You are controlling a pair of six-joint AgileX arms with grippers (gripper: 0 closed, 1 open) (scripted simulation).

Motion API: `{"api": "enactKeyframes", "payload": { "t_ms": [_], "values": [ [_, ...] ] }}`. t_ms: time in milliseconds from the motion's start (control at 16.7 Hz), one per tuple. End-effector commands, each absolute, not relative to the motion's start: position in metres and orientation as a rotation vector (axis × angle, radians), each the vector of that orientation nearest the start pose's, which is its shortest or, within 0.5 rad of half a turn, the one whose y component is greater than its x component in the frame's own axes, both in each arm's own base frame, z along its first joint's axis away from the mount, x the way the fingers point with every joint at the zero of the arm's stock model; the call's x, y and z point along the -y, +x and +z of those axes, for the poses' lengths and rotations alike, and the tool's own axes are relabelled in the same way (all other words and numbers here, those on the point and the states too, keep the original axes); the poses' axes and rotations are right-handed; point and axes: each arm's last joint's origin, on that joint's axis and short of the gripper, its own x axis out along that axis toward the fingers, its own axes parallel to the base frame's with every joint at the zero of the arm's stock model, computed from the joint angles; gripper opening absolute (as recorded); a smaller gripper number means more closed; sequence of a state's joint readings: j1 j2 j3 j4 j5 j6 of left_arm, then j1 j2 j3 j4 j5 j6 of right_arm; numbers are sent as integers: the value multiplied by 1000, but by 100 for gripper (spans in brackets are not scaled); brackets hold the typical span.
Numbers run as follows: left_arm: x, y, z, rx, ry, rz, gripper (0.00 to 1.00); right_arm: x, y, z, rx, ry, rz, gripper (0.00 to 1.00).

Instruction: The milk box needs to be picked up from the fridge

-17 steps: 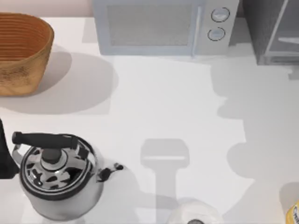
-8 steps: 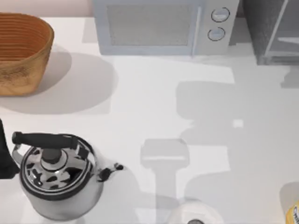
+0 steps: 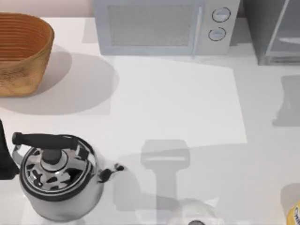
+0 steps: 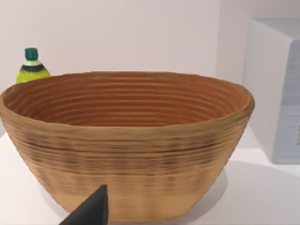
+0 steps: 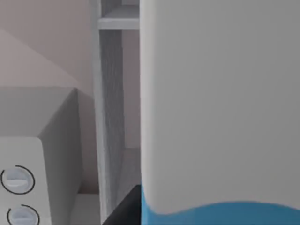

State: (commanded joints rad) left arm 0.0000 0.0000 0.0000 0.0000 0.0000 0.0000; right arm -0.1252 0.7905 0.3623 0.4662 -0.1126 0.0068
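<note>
- White and light blue crowd my right wrist view: the milk box (image 5: 220,108) sits so close to that camera that its pale side runs from mid-frame to the edge, with a blue band low down.
- A dark finger (image 5: 124,208) of my right gripper lies against the carton's lower edge; I cannot tell from this whether the jaws are clamped on it.
- Just beside the carton stands the fridge (image 5: 108,117), its grey upright frame and a shelf visible. From above, the fridge (image 3: 274,30) fills the table's far right corner.
- Next to it, on the left, the light-grey microwave (image 3: 161,26) lines the back edge, its two round dials (image 3: 219,24) toward the fridge. The dials (image 5: 16,194) also appear in the right wrist view.
- A woven basket (image 3: 23,51) stands at the far left; my left wrist camera looks straight at the basket (image 4: 126,145), with a green-capped bottle (image 4: 31,65) poking up behind its rim.
- A dark fingertip (image 4: 91,211) of my left gripper shows in front of the basket; how its jaws stand I cannot tell.
- A steel kettle (image 3: 58,176) with a black handle sits near-left, and a yellow-labelled item (image 3: 294,213) peeks in at the near right edge. Its label is too cut off to read; no writing is legible anywhere.
- The white table (image 3: 178,103) is open through the middle, crossed by shadows, with free room between the kettle, the microwave and the fridge.
</note>
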Motion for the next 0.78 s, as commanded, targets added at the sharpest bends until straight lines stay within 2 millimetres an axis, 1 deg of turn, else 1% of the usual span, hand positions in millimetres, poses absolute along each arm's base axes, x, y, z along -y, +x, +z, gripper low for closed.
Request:
{"api": "enactKeyframes", "payload": {
  "t_ms": [180,240,360,480,600,660,780],
  "values": [
    [1,106,160,0,0,0,100,10,143,227,57,-8,-6,0],
    [1,106,160,0,0,0,100,8,132,218,59,-7,-5,0],
    [1,106,160,0,0,0,100,5,118,199,51,-4,-4,0],
    [1,106,160,0,0,0,100,3,110,181,33,-2,-2,0],
    [1,106,160,0,0,0,100,2,107,167,13,0,-1,0],
    [1,106,160,0,0,0,100,1,106,163,5,0,0,0],
    [1,106,160,0,0,0,100,1,106,160,0,0,0,0]
  ]
}}
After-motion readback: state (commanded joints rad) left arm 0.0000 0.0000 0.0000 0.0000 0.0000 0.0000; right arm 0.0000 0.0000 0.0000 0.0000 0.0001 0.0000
